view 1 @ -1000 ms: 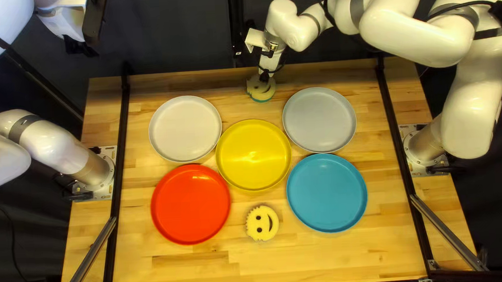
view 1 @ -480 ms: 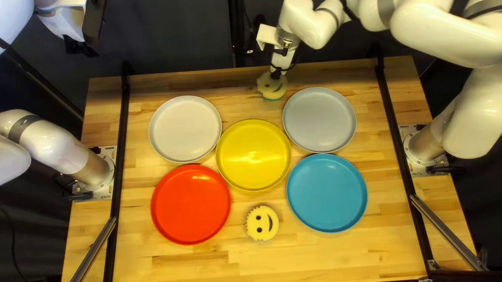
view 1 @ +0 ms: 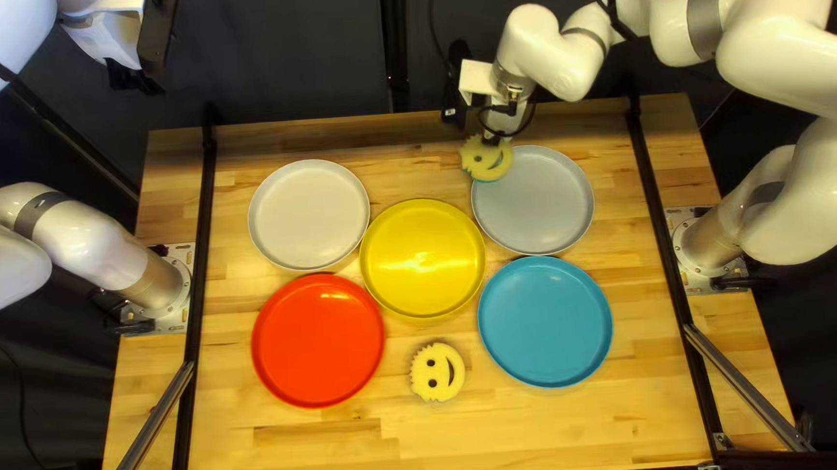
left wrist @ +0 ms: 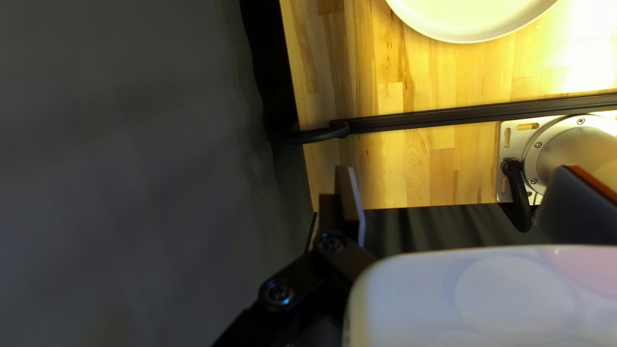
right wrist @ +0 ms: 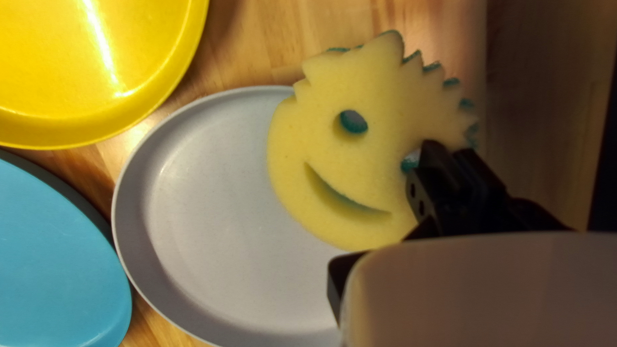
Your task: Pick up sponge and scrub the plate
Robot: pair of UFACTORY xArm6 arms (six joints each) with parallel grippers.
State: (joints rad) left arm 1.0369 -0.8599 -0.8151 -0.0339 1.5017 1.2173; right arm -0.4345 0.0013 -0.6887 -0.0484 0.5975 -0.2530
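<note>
My right gripper [view 1: 496, 138] holds a yellow smiley sponge [view 1: 482, 163] with a teal layer, over the upper-left edge of the grey plate [view 1: 535, 204]. In the right wrist view my right gripper [right wrist: 427, 183] is shut on the sponge [right wrist: 360, 167], one dark finger pressing its face near an eye and the other finger hidden. Behind the sponge lies the grey plate [right wrist: 212, 231]; whether they touch, I cannot tell. My left gripper [view 1: 135, 78] is raised beyond the table's far left corner. Seen from its wrist, the left gripper [left wrist: 459, 199] stands open and holds nothing.
A white plate [view 1: 309, 215], yellow plate [view 1: 423, 259], red plate [view 1: 317, 340] and blue plate [view 1: 545, 321] lie on the table [view 1: 335, 453]. A second smiley sponge [view 1: 437, 371] rests between red and blue. Black rails [view 1: 669, 249] run along both sides.
My right gripper has carried its sponge rightward and slightly toward the near edge, from bare wood beyond the yellow plate to the grey plate's rim. The left arm has stayed still.
</note>
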